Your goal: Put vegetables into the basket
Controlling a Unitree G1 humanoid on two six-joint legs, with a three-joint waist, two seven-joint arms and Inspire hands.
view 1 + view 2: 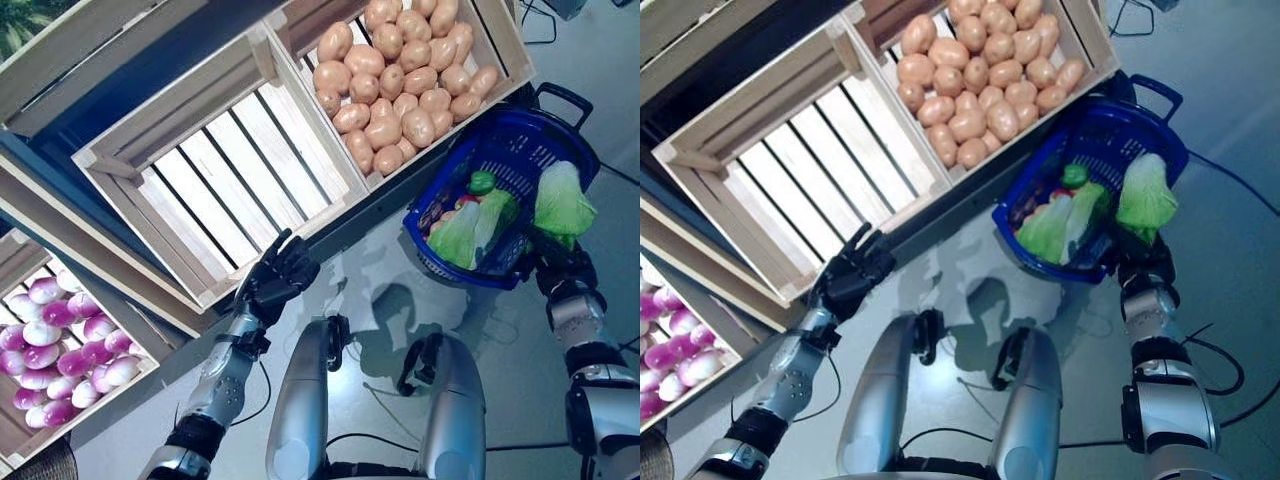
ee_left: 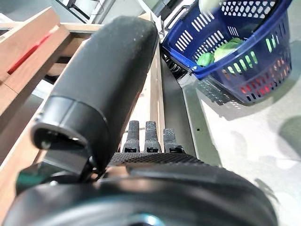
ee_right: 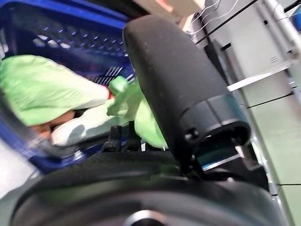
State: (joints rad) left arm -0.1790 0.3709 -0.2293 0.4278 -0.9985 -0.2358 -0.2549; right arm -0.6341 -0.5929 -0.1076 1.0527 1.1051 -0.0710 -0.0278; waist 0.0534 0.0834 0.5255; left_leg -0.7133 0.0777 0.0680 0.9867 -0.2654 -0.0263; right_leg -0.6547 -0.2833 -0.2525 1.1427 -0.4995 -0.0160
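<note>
The blue plastic basket stands on the floor by the stand's right end. In it lie a pale green leafy vegetable, a small green pepper-like one and something red. My right hand is at the basket's near right rim, opening around a green leafy vegetable over the rim; the leaves show past its thumb in the right wrist view. My left hand is open and empty at the front edge of an empty wooden crate.
A crate of potatoes stands right behind the basket, touching its far rim. A lower crate of purple-white round vegetables sits at the far left. Bare grey floor lies between my left hand and the basket.
</note>
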